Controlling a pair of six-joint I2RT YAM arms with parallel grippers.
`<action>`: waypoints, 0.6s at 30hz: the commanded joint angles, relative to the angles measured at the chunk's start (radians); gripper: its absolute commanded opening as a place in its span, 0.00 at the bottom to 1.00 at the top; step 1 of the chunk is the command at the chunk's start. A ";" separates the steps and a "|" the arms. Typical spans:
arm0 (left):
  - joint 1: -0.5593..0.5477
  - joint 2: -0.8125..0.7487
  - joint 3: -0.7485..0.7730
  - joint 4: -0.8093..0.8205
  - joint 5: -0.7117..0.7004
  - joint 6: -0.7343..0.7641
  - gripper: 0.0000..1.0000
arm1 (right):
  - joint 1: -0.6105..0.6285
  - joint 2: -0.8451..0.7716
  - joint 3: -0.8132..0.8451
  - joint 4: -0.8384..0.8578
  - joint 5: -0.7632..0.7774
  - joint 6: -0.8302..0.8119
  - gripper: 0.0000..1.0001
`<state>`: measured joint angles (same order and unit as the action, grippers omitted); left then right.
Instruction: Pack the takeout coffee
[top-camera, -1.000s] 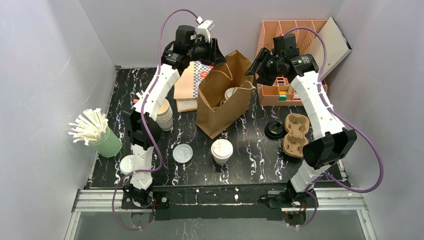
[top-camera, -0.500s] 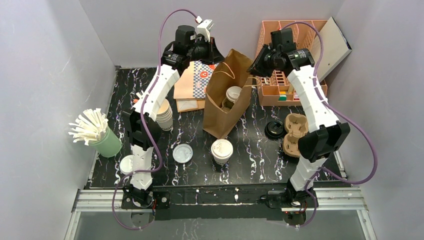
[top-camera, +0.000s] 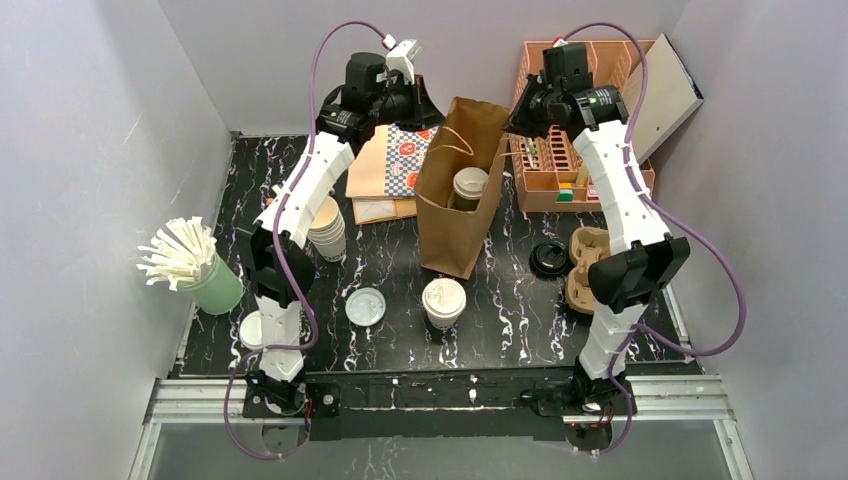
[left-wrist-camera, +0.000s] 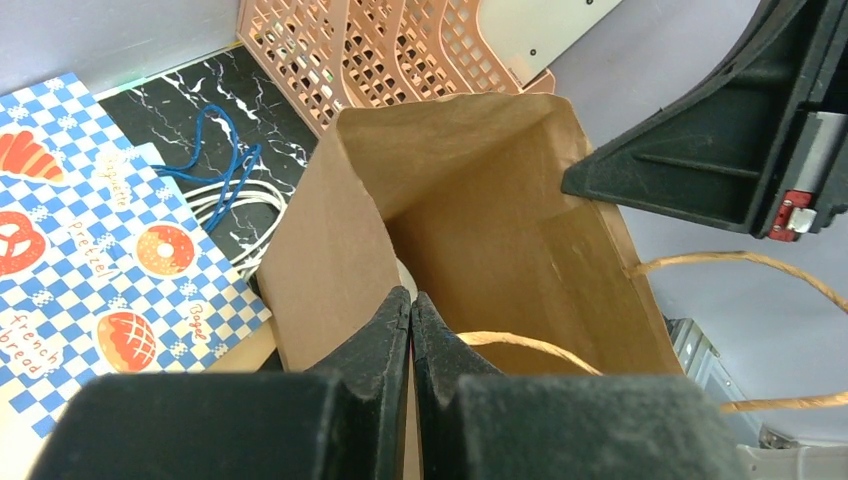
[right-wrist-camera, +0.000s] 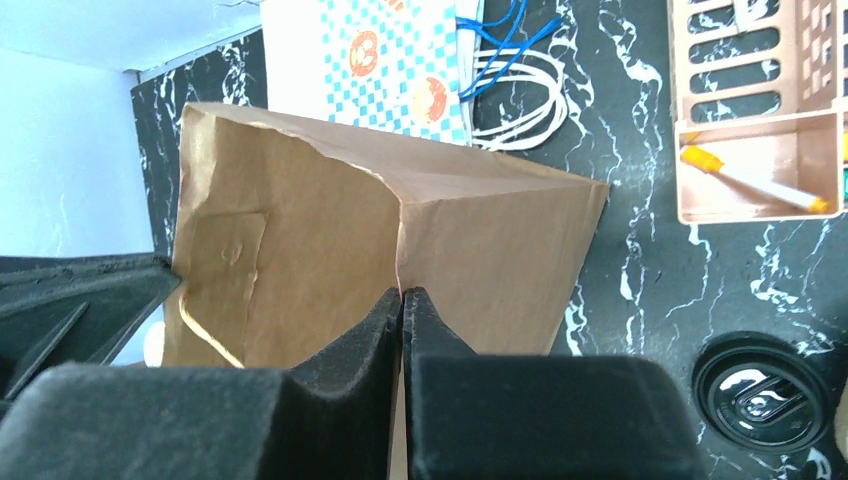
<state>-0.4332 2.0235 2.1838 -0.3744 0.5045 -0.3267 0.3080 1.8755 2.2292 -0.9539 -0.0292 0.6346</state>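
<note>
A brown paper bag (top-camera: 458, 215) stands upright and open at the back of the table. A takeout coffee with a white lid and green side (top-camera: 469, 186) sits inside it. A second takeout coffee, pale cream with a white lid (top-camera: 444, 302), stands on the table in front of the bag. My left gripper (top-camera: 428, 118) is shut on the bag's left rim; in the left wrist view it (left-wrist-camera: 410, 300) pinches the paper edge of the bag (left-wrist-camera: 480, 220). My right gripper (top-camera: 512, 122) is shut on the right rim, its tips (right-wrist-camera: 401, 296) clamping the bag (right-wrist-camera: 330, 250).
A stack of lidless cups (top-camera: 328, 228) and a checkered bakery bag (top-camera: 385, 165) lie left of the bag. A black lid (top-camera: 549, 258), a cardboard cup carrier (top-camera: 590, 265) and an orange organizer (top-camera: 560, 175) are on the right. A green holder of white sticks (top-camera: 190, 262) and loose white lids (top-camera: 365, 305) are front left.
Both grippers have closed on the bag's rim and risen. The bag has turned and shifted a little, with its mouth held open.
</note>
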 joint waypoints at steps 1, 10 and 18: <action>-0.019 -0.072 0.000 0.016 -0.012 -0.049 0.01 | -0.017 0.035 0.067 0.039 0.023 -0.076 0.11; -0.070 -0.145 -0.088 -0.002 -0.031 -0.087 0.02 | -0.036 0.068 0.078 0.089 -0.029 -0.186 0.03; -0.040 0.023 0.241 -0.282 -0.158 -0.150 0.38 | -0.043 0.058 0.075 0.111 -0.036 -0.269 0.08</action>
<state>-0.5079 1.9572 2.1849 -0.4664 0.4194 -0.4191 0.2684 1.9373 2.2646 -0.8970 -0.0471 0.4236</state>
